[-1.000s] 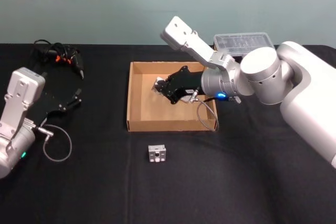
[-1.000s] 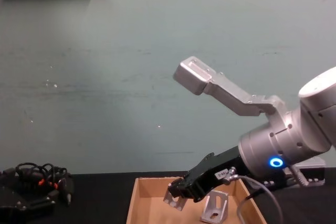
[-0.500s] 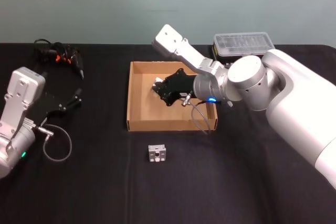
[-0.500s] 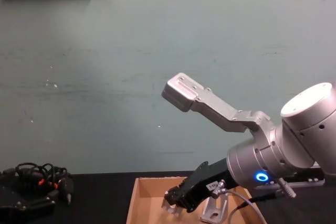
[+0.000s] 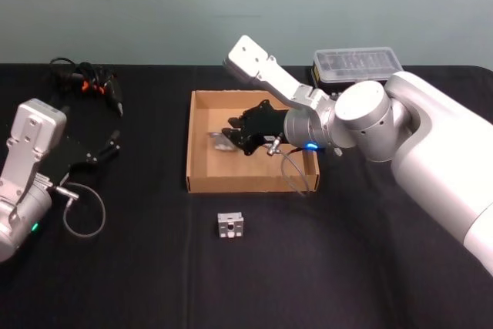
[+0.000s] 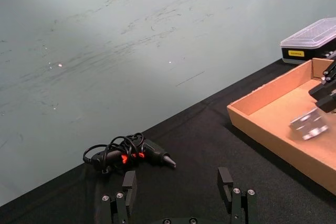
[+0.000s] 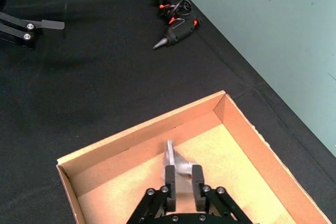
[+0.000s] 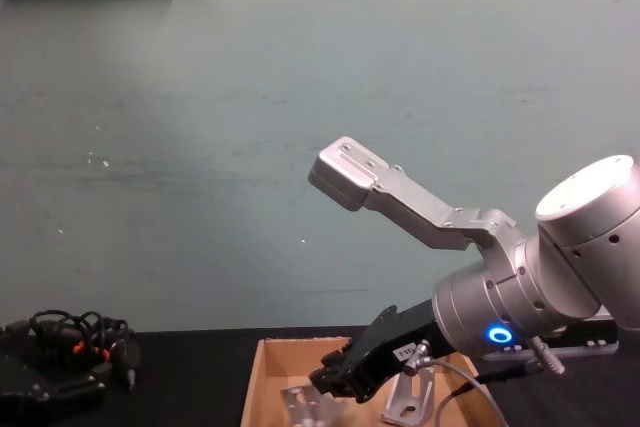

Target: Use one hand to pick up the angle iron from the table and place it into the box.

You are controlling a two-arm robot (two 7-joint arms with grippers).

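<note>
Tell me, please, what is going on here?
The right gripper is reaching over the box, fingers open. The angle iron sits just off its fingertips, free of them and blurred, so it looks to be dropping into the box. A second bracket already lies in there. Another metal piece sits on the table in front of the box. The left gripper is parked open at the table's left side.
</note>
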